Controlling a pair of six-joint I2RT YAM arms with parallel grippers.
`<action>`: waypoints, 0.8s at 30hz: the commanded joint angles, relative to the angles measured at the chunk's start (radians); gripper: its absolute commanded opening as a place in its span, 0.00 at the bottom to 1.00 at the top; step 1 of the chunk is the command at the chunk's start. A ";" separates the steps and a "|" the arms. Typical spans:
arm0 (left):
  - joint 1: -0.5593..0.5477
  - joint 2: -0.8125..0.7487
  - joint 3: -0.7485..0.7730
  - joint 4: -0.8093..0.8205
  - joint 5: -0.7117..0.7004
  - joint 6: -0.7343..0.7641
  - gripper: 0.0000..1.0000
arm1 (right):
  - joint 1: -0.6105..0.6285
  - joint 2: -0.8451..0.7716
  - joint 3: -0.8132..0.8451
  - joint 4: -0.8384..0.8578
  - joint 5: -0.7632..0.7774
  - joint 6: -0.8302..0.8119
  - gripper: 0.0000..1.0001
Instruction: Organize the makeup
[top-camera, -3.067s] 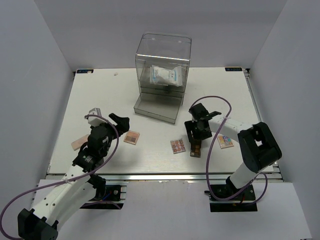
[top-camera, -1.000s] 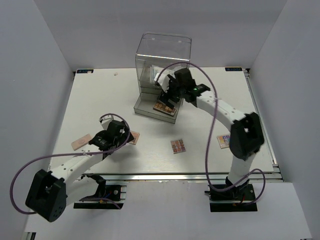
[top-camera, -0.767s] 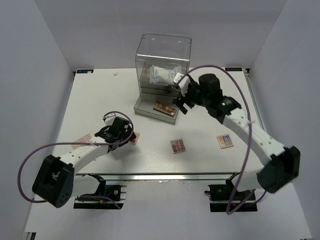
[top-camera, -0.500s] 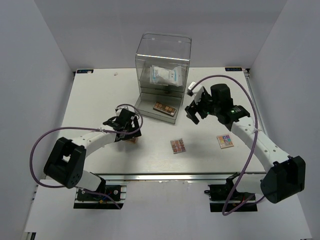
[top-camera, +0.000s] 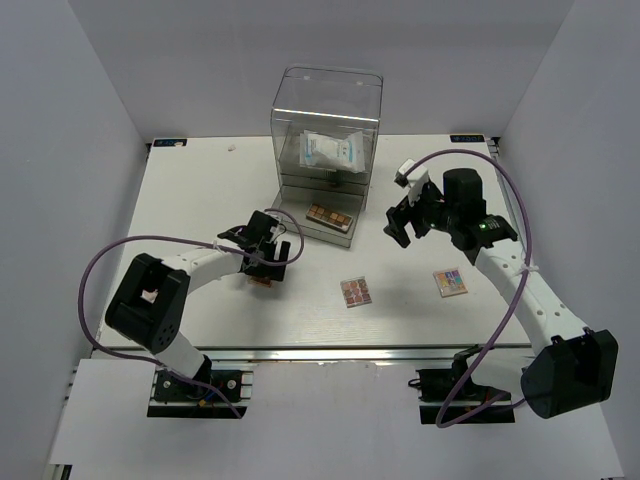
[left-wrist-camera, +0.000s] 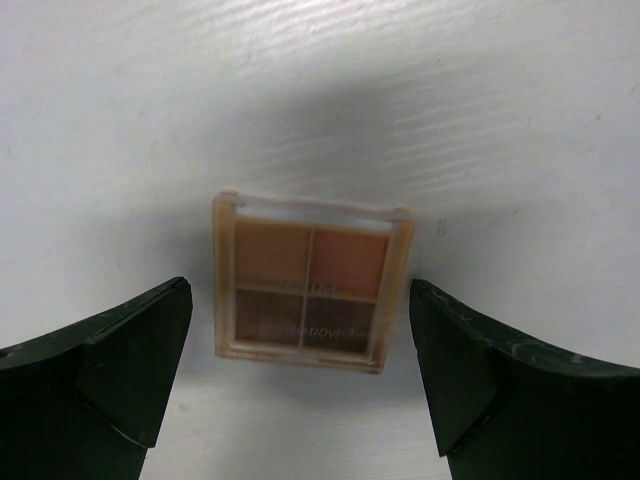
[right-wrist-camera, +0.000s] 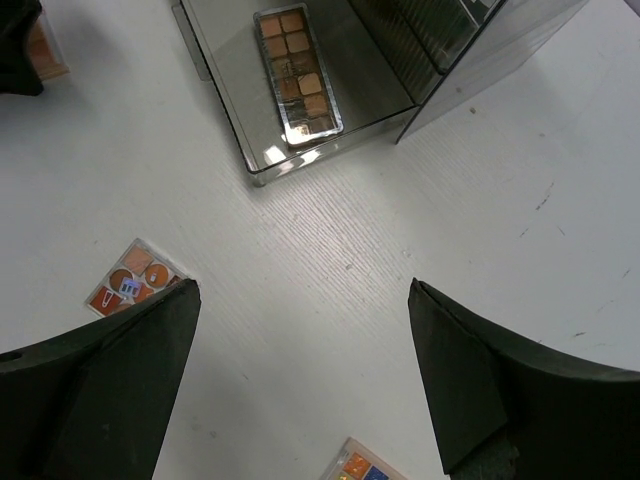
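Left claw (left-wrist-camera: 298, 292) gapes over brown palette (left-wrist-camera: 312, 282) (lettering ends "ADOW").

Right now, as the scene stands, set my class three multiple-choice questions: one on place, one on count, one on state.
1. Where is the long narrow palette? A) in the open drawer of the clear box B) atop the box C) on the table
2. How many pans has the brown palette under the left gripper? A) two B) four C) nine
3. The right gripper is: A) shut on a packet B) shut on a palette C) open, empty

Answers: 1 A, it lies flat on the drawer floor; 2 B, two rows of two; 3 C, fingers apart, nothing between them.
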 joint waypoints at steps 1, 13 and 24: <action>-0.010 0.035 0.030 0.026 0.026 0.094 0.98 | -0.010 -0.025 -0.004 0.007 -0.038 0.023 0.89; -0.013 0.046 0.019 0.095 0.034 -0.006 0.59 | -0.047 -0.046 -0.026 -0.006 -0.046 0.028 0.89; -0.014 -0.083 0.060 0.184 0.102 -0.242 0.13 | -0.088 -0.084 -0.050 -0.022 -0.045 0.028 0.89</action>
